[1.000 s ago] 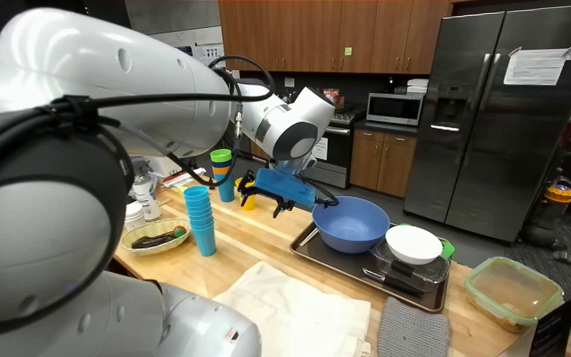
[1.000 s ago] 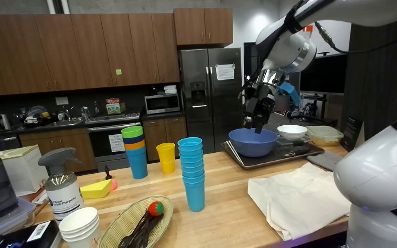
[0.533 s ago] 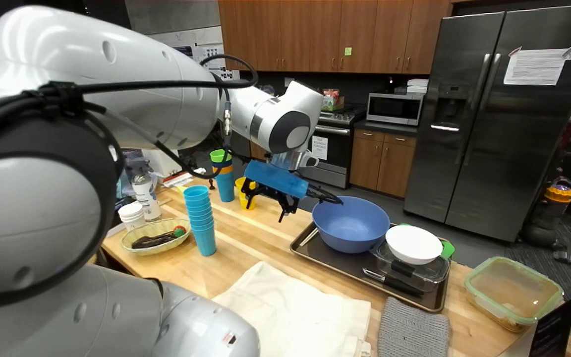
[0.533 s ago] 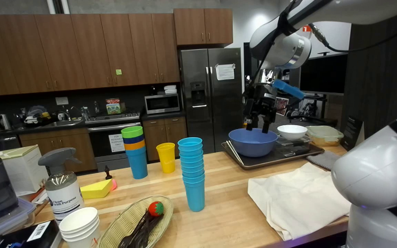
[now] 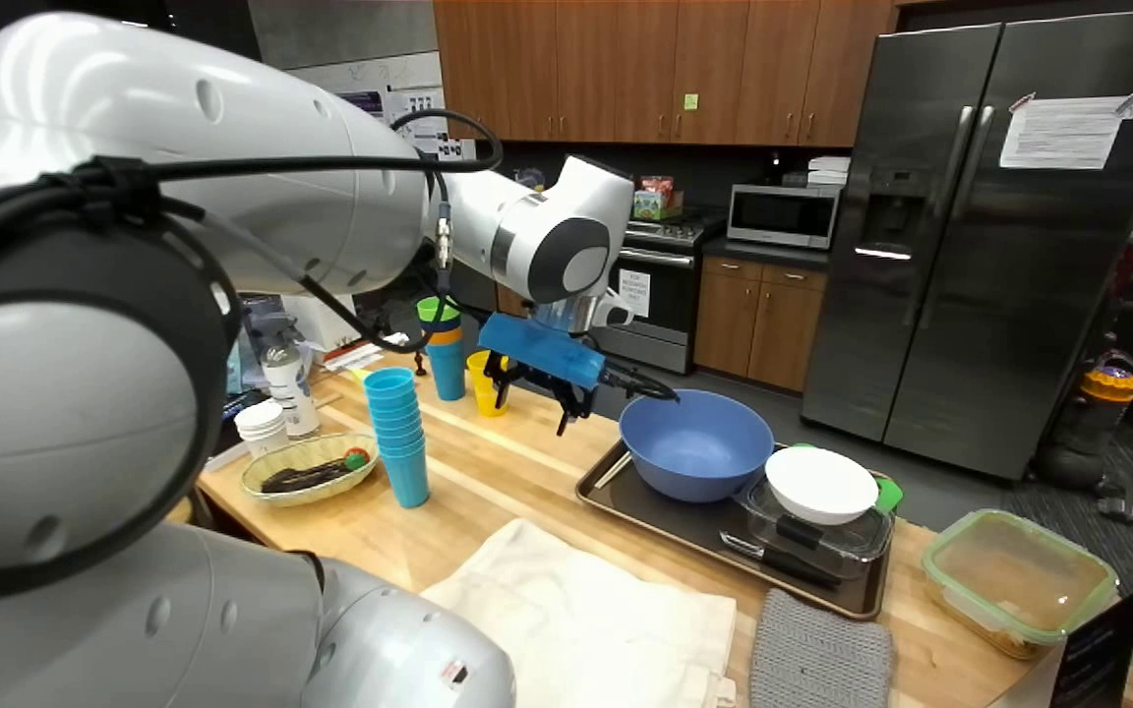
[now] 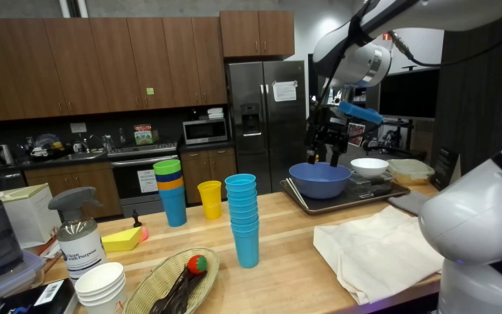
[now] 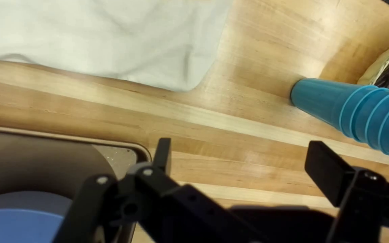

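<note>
We see the black two-fingered hand [image 7: 240, 148] hanging above the pale wooden bench [image 7: 221, 118], its fingers spread wide with nothing between them and touching nothing. Below and outward of one finger is the brown rectangular metal tray [image 7: 56, 152]; its raised rim probably keeps what it carries from sliding off. On it, near the hand, the round blue plastic bowl [image 5: 694, 447] sits upright on its base. To the hand's other side, apart from it, stands the tall stack of turquoise plastic cups [image 7: 353, 109], nested, we think, to save room. Farther along the tray from the hand, the smooth white round bowl [image 5: 820, 485] rests on the clear plastic container [image 5: 857, 546], perhaps for the same reason.
</note>
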You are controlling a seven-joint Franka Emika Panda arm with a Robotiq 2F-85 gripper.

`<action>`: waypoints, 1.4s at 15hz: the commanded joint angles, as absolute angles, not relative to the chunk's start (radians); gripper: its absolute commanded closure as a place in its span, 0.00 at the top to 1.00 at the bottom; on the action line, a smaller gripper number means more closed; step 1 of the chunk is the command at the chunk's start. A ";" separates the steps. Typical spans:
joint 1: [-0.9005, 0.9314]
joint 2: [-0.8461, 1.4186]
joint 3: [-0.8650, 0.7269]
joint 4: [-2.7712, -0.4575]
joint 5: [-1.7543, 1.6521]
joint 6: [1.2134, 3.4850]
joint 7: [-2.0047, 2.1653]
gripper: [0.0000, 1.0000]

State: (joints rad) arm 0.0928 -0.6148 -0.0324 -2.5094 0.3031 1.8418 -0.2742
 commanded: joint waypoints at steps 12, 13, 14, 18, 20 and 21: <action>0.089 -0.583 -0.034 -2.460 0.297 1.660 -0.199 1.00; 0.086 -0.576 -0.033 -2.448 0.301 1.614 -0.180 1.00; 0.084 -0.571 -0.032 -2.441 0.306 1.581 -0.165 1.00; 0.083 -0.590 -0.024 -2.464 0.308 1.584 -0.185 1.00; 0.084 -0.591 -0.023 -2.467 0.308 1.585 -0.185 1.00; 0.084 -0.591 -0.022 -2.468 0.308 1.585 -0.185 1.00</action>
State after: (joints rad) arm 0.0929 -0.5912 -0.0298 -2.4691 0.3051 1.5880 -0.1816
